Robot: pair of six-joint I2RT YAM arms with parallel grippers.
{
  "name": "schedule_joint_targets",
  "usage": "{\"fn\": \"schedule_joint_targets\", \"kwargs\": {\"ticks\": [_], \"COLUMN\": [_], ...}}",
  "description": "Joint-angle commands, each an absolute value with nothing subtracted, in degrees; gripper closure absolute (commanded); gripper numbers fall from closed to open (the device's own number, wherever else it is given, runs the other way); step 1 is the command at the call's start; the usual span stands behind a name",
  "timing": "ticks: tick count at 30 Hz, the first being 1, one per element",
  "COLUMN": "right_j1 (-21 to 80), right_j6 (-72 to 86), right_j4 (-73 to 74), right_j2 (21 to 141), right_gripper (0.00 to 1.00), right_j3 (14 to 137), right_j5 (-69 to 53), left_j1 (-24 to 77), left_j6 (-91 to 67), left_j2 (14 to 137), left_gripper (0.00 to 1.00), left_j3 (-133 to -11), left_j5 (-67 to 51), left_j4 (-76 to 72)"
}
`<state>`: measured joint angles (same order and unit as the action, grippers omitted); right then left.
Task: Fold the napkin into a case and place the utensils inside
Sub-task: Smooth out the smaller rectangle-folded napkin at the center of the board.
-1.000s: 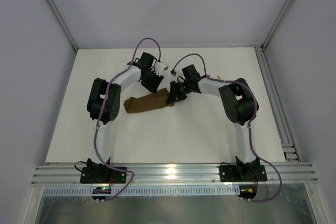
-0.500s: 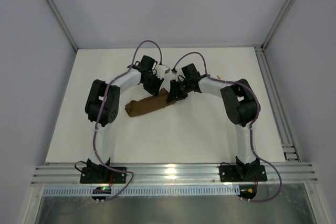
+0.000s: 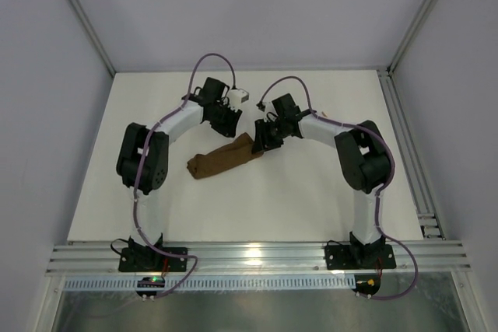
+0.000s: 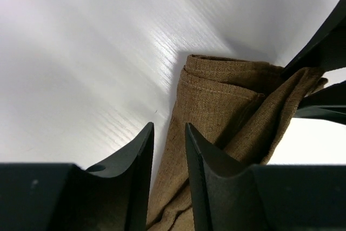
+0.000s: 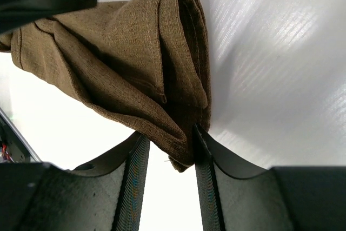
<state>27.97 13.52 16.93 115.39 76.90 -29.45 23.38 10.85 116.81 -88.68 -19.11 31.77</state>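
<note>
Pinching case (image 5: 124, 52) end, right hand (image 5: 168, 133), contents hidden

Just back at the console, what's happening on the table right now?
Both arms are at the far end of the brown napkin, which lies folded into a narrow layered strip on the table. The right gripper pinches a folded edge between its fingers. The left gripper is just above the same end with nothing in its narrow gap. No utensils show in the cloth.
</note>
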Motion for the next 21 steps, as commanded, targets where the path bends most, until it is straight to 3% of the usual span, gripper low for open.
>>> {"fn": "schedule_joint_targets", "kwargs": {"ticks": [1,8,12,15,18,21], "right_j1": [28.30,28.30,28.21,28.30,28.21,28.30], "right_j6": [11.08,9.49,9.23,8.70,9.67,11.60], "right_j4": [17.93,18.72,19.15,19.34,18.11,16.53], "right_j2": [111.01,110.48,109.07,108.46,108.72,108.81], "right_gripper": [0.58,0.60,0.61,0.66,0.81,0.86], "right_j3": [76.55,75.32,74.62,74.01,74.09,74.27], "right_j5": [-27.86,-27.95,-27.16,-27.07,-28.56,-29.26], "left_j1": [22.94,26.28,26.37,26.54,27.59,27.86], "left_j6": [9.49,10.46,9.05,9.31,9.84,9.58], "left_j2": [113.11,116.98,118.04,118.12,118.47,118.65], "left_gripper": [0.68,0.66,0.70,0.72,0.76,0.81], "left_j3": [-89.30,-87.98,-88.59,-88.68,-87.63,-86.40], "left_j5": [-20.47,-19.60,-16.88,-17.32,-18.45,-23.02], "left_j4": [29.88,31.82,30.77,31.02,31.03,30.50]}}
